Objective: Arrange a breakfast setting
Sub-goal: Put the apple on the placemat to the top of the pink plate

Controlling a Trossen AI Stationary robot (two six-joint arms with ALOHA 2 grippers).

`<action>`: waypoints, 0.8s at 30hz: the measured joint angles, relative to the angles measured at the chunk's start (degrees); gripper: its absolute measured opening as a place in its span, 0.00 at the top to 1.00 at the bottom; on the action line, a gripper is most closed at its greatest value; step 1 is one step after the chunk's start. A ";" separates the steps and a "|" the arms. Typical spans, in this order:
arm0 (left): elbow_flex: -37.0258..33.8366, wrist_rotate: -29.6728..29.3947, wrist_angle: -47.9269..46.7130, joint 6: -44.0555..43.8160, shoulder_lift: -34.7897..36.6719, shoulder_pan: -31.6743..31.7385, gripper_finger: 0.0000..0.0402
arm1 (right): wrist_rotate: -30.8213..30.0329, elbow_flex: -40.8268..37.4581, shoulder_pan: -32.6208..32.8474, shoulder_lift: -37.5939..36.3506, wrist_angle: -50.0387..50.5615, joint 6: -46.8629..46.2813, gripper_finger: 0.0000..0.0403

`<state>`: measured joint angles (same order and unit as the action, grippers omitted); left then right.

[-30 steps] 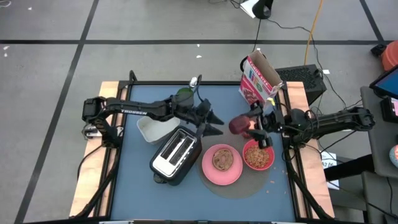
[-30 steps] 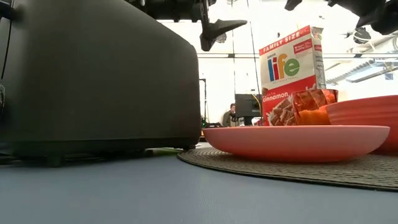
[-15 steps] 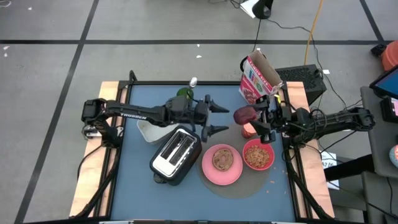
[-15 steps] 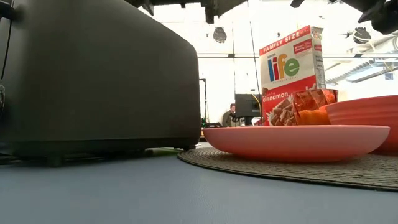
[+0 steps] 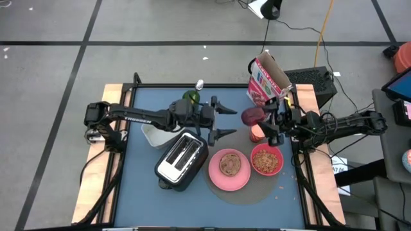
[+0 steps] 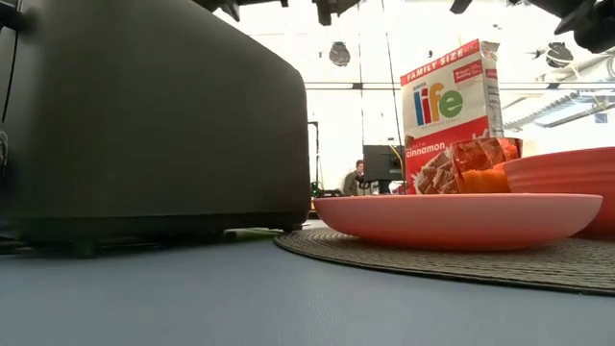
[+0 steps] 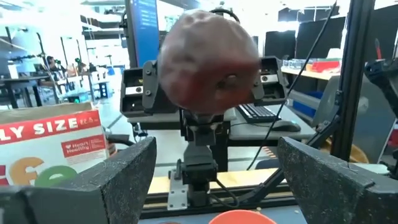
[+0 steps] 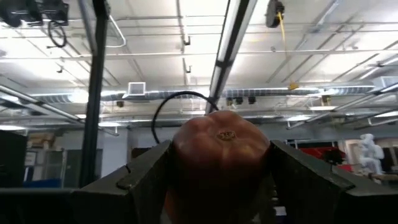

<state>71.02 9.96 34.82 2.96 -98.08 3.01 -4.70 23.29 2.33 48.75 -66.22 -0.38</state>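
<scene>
Right gripper [image 5: 260,119] clamped on the dark red fruit [image 5: 251,117], held up off the table above the small pink cup [image 5: 257,133], near the cereal box [image 5: 267,82]. Left gripper [image 5: 226,120] hovers mid-table facing the fruit, jaws wide apart, holding nothing. Pink plate [image 5: 214,173] carries the round browned bread [image 5: 230,164], on the round mat just right of the toaster [image 5: 182,159]. Red bowl [image 5: 266,160] with cereal sits touching the plate's right side.

The cereal box [image 6: 452,115], standing just beside the right gripper [image 5: 268,122], is showing "FAMILY SIZE", "life" and "cinnamon", with "Heart Healthy" on a small red patch, while the left arm [image 5: 138,117] is bearing "TROSSEN".
</scene>
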 joint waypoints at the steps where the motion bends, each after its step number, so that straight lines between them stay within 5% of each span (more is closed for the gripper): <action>1: 0.00 -0.14 0.28 0.02 0.00 -0.05 0.15 | -0.16 0.00 0.00 0.00 0.00 0.00 0.37; 12: 0.00 -6.10 2.50 5.43 0.00 -0.95 0.01 | -0.22 0.00 -0.02 0.00 0.00 1.09 0.37; 24: 0.00 -5.72 2.37 3.59 0.00 -1.46 0.03 | -0.22 0.00 -0.02 0.00 0.00 1.10 0.37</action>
<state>71.02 4.24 37.19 6.54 -98.08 1.55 -4.93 23.29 2.31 48.75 -66.22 0.72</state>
